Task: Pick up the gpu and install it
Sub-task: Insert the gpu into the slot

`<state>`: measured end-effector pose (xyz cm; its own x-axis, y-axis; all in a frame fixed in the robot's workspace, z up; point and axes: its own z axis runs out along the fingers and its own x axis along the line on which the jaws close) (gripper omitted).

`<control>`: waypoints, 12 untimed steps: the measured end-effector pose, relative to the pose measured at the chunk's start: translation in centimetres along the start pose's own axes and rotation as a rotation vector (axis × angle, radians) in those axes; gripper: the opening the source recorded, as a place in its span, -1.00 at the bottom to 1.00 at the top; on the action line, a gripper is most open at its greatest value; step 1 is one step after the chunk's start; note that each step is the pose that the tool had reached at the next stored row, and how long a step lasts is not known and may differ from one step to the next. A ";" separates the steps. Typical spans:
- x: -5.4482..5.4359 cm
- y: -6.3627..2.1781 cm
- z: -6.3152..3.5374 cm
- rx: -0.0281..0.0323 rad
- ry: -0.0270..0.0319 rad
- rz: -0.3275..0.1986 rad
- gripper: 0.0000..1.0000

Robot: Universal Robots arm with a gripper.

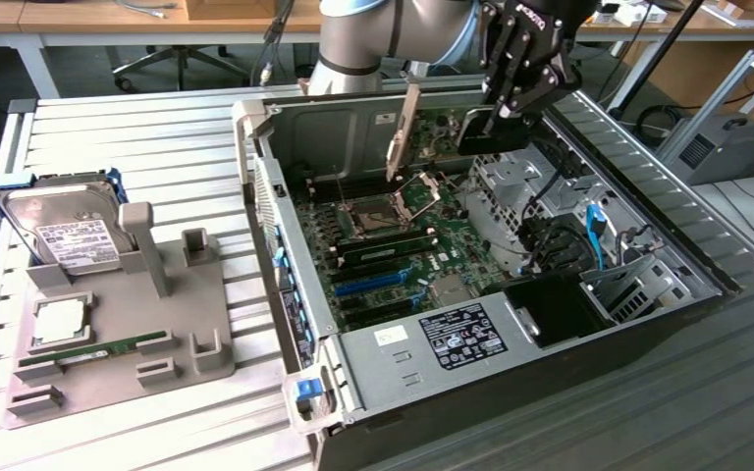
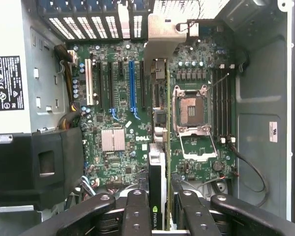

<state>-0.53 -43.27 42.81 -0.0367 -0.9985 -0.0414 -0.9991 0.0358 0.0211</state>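
The gripper (image 1: 506,116) is clamped on the gpu (image 1: 410,123), holding it edge-down inside the open computer case (image 1: 338,123). The card hangs above the motherboard (image 1: 391,245) at its far end, beside the processor socket (image 1: 377,211).

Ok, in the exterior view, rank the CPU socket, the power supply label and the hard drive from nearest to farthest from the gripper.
From the gripper, shut on the gpu:
1. CPU socket, on the motherboard inside the case.
2. Power supply label, at the case's near end.
3. Hard drive, outside the case on the grey stand, exterior view's left.
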 end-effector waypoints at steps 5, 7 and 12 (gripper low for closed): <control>0.0 0.26 0.00 -0.0001 0.0002 0.000 -0.46; 0.0 1.32 0.03 0.0005 0.0001 0.000 -0.46; -0.1 3.05 0.21 0.0007 0.0001 0.000 -0.46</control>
<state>-3.57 -43.02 42.68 -0.0365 -0.9985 -0.0414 -0.9992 0.0357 0.0204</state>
